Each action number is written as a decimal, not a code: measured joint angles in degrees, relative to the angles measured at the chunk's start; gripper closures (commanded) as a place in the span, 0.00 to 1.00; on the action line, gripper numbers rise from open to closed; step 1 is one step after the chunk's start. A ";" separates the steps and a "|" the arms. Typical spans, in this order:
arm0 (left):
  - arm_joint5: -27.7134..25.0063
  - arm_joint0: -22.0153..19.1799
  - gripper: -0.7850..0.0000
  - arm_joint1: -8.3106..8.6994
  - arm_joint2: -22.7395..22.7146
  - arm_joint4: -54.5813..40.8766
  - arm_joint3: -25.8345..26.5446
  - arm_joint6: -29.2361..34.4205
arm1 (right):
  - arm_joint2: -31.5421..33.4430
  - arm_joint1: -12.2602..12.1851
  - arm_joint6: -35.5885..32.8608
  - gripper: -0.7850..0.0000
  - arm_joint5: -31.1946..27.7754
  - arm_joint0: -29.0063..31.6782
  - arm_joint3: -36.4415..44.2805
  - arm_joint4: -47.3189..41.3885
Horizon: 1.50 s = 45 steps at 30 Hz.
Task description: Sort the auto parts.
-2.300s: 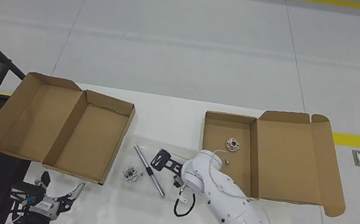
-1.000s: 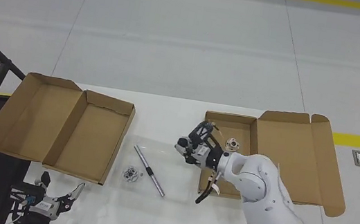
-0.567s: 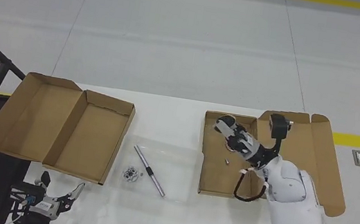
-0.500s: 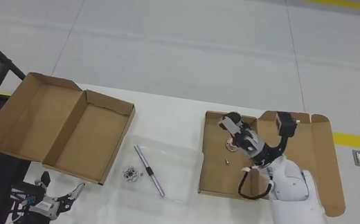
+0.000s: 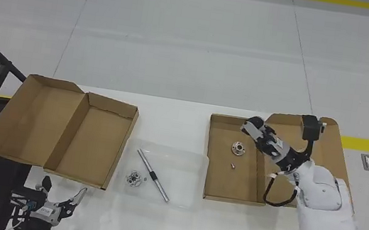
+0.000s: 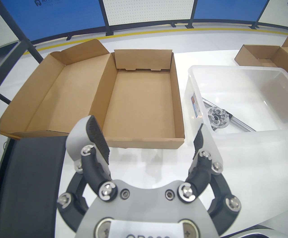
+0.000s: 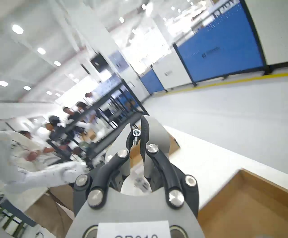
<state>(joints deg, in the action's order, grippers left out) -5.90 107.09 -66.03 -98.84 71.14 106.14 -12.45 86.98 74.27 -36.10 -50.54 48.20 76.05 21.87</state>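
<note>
right gripper [image 7: 136, 132] was closed on a small bolt [image 7: 135, 136], held above the right box [image 5: 221, 184]. hub [image 5: 237, 149] and small fitting [image 5: 232, 166] were already boxed. rod [image 5: 154, 176] and gear [image 5: 134, 178] were left in the bin [image 5: 188, 187]. left gripper [image 6: 147, 133] was held wide open, empty.

Bright overhead light, ceiling lamps [image 7: 17, 29] glaring, faint shadows, table [image 5: 169, 121] perhaps washed out

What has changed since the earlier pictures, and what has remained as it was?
The right gripper rose out of the clear bin and swung across to the right cardboard box; it is shut on a small metal part, not yet released. The open left gripper, the rod, the bin's round part and the box's round part stayed put.
</note>
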 measured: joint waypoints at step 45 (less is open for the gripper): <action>-0.15 0.05 0.00 -0.01 -0.84 0.02 1.78 -0.14 | -19.76 1.93 -15.30 0.54 44.55 -6.38 -8.86 52.17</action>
<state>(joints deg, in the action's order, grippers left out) -6.05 107.14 -66.04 -99.68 71.16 107.92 -12.59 67.22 76.19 -51.41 -5.99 41.82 67.20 74.04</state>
